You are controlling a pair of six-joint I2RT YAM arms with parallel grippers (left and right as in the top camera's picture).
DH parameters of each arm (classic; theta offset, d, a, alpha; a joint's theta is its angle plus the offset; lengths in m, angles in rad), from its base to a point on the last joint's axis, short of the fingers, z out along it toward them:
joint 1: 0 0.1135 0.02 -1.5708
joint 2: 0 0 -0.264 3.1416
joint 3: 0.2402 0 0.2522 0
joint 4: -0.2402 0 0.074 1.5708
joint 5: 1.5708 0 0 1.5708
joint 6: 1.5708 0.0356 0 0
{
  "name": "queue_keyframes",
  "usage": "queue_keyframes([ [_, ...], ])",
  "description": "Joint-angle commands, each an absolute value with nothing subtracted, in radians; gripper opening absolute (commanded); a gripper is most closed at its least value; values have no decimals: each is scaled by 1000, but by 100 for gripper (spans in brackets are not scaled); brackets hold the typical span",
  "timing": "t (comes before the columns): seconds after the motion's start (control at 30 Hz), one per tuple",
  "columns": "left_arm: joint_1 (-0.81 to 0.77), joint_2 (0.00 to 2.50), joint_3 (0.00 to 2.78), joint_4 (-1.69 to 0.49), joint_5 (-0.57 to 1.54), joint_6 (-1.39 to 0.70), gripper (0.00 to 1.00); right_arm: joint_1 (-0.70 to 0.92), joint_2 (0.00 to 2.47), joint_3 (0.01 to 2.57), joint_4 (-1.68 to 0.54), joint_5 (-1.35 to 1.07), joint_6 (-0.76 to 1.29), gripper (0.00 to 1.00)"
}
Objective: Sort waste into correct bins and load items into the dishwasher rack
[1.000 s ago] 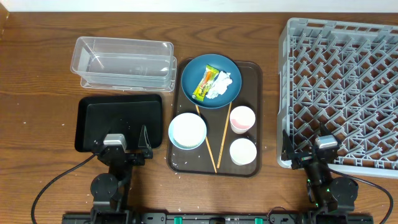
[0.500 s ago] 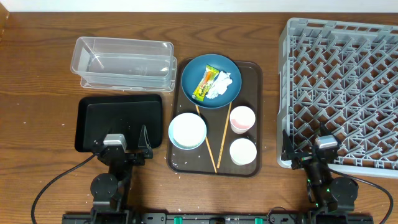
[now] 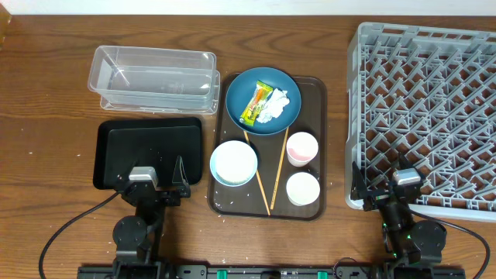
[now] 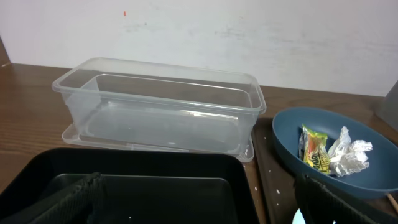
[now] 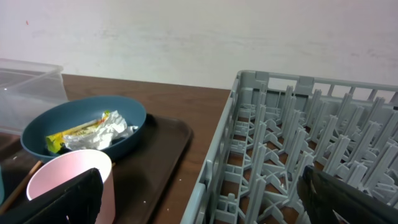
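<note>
A dark-blue plate (image 3: 263, 87) at the back of the brown serving tray holds a yellow-green wrapper (image 3: 255, 105) and a crumpled white tissue (image 3: 276, 104). In front stand a light-blue bowl (image 3: 233, 163), a pink cup (image 3: 301, 148) and a white cup (image 3: 302, 188), with two chopsticks (image 3: 277, 170) between them. The clear tub (image 3: 155, 76) and black tray (image 3: 147, 151) lie to the left, the grey rack (image 3: 430, 108) to the right. My left gripper (image 3: 153, 180) is open over the black tray's front edge. My right gripper (image 3: 385, 188) is open at the rack's front-left corner.
The brown serving tray (image 3: 314, 116) sits mid-table between the bins and the rack. In the left wrist view the clear tub (image 4: 161, 106) stands behind the black tray (image 4: 137, 186). In the right wrist view the pink cup (image 5: 68, 180) is close on the left.
</note>
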State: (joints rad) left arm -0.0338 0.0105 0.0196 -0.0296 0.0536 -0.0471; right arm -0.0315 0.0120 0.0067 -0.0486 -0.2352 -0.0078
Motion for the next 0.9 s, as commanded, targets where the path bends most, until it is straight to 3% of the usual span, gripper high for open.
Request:
queue_keyframes([
  [0.0, -29, 4, 4, -63, 60, -34, 98, -16, 7, 6, -53, -236, -5, 99],
  [0.87, -29, 121, 65, -136, 60, -96, 98, -17, 10, 21, -78, -174, 70, 99],
])
